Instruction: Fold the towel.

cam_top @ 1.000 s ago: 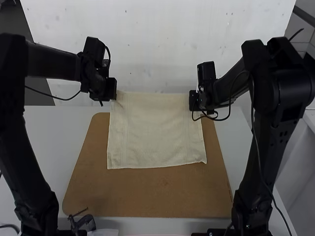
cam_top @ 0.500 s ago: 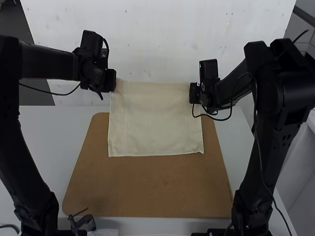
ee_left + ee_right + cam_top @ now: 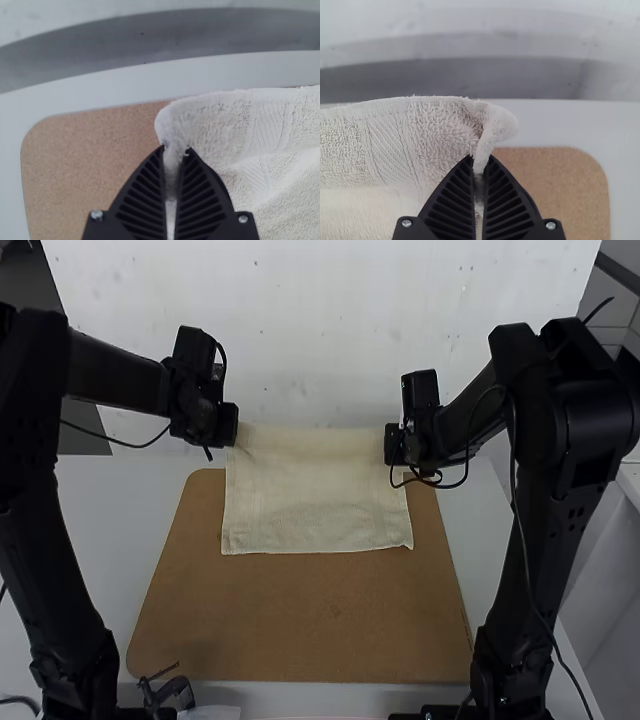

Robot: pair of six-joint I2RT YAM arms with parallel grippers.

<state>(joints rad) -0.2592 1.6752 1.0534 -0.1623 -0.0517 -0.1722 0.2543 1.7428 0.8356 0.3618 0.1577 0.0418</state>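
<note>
Left tool (image 3: 224, 426), its wrist view reveals, pinches the towel (image 3: 225, 122) near a corner.

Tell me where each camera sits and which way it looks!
High view: above and behind, looking forward and down at the towel; left arm and right arm show.
Left wrist view: on that arm's wrist, looking down past the left claw, which pinches a towel edge.
Right wrist view: on the other wrist, looking down past the right claw, also pinching towel.
Both wrist views share the towel and brown board.
</note>
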